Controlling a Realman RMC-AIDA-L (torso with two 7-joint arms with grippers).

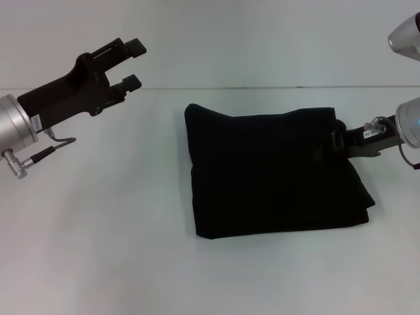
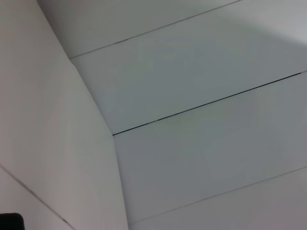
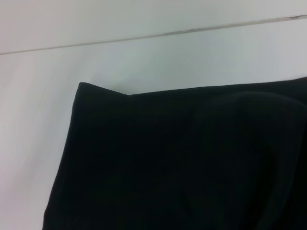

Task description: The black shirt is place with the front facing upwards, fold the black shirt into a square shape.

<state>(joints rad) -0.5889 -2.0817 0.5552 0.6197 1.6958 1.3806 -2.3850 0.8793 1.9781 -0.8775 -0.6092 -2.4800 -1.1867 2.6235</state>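
Observation:
The black shirt (image 1: 272, 174) lies folded into a rough square on the white table (image 1: 98, 230), right of centre. No lettering or label shows on it. In the right wrist view the black shirt (image 3: 182, 163) fills the lower part, one corner pointing toward a seam in the table top. My right gripper (image 1: 339, 141) sits low at the shirt's right edge, against the cloth, black on black. Far from the shirt, my left gripper (image 1: 134, 63) hangs raised at the upper left, open and holding nothing.
A thin seam in the table top runs just behind the shirt. The left wrist view shows only white panels with dark seams (image 2: 206, 103) and a black fingertip.

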